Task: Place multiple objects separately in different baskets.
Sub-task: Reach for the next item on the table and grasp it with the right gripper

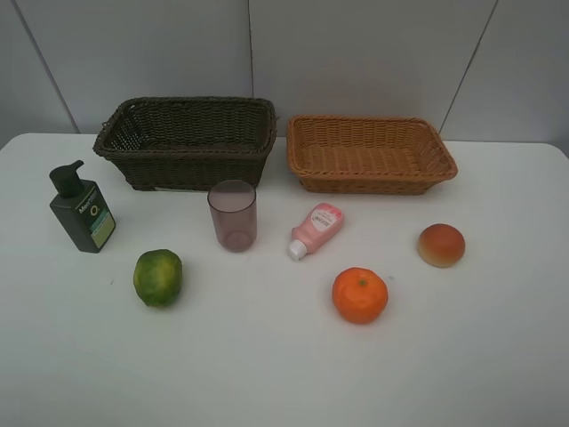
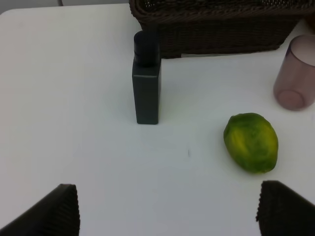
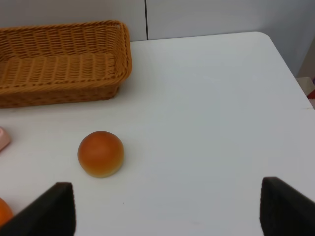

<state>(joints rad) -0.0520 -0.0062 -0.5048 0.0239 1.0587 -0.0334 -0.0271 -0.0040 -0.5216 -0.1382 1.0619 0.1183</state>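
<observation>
Most likely a robot lab's test station, though little of the room shows. A plain white table (image 1: 498,356) stands against a pale panelled wall (image 1: 356,53) with thin seams. Home goods sit well apart like props: bottle (image 1: 82,212), cup (image 1: 233,216), tube (image 1: 316,229), lime (image 1: 158,277), orange (image 1: 360,294) and bread bun, in front of a dark basket (image 1: 191,169) and a tan basket (image 1: 369,182).

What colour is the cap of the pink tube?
White; the cap of the pink tube shows best in the exterior high view.

Wicker dark basket (image 1: 187,169), wicker tan basket (image 1: 369,182) (both rough), translucent plastic cup (image 1: 233,216), matt table (image 1: 267,374)
</observation>
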